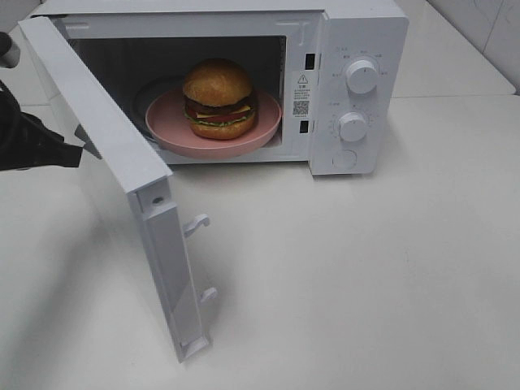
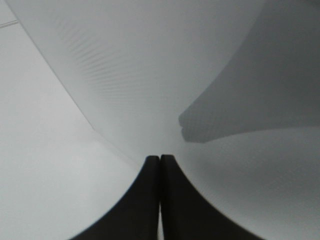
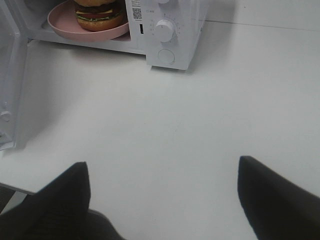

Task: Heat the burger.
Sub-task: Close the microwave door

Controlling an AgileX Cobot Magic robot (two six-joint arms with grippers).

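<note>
Burger (image 1: 218, 97) on plate (image 1: 165, 128) inside microwave (image 1: 361, 41); the open door (image 1: 101, 154) swings out near-left. Left gripper (image 2: 160, 164) clenched on nothing, left of the door; right gripper (image 3: 162, 172) released above the table (image 1: 366, 284).

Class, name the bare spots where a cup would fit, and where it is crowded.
Bare table lies in front of the microwave, right of its open door. Crowded: inside the microwave, where plate and burger sit.
</note>
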